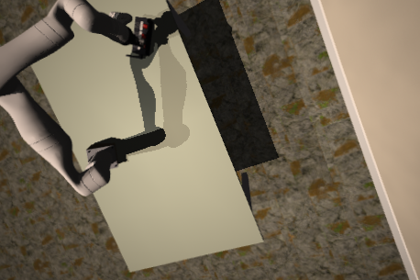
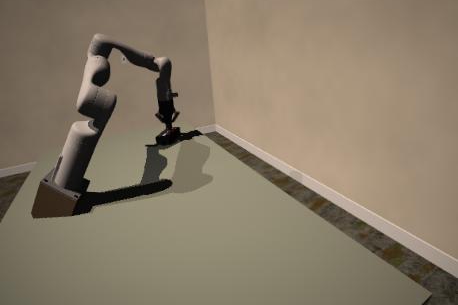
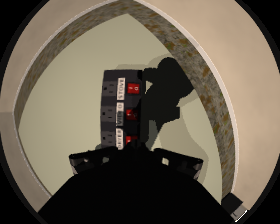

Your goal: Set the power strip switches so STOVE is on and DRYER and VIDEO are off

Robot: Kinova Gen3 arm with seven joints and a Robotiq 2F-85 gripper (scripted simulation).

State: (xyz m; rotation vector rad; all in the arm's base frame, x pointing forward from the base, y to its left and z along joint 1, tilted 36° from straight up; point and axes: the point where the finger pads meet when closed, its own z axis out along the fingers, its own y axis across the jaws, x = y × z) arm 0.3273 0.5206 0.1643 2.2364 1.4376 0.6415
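Hovering over strip, tool clenched empty; red switches clearest in wrist cam.

Your arm is rising from its base, bending over at the elbow and pointing its wrist straight down, with the gripper hanging fully closed and gripping nothing.
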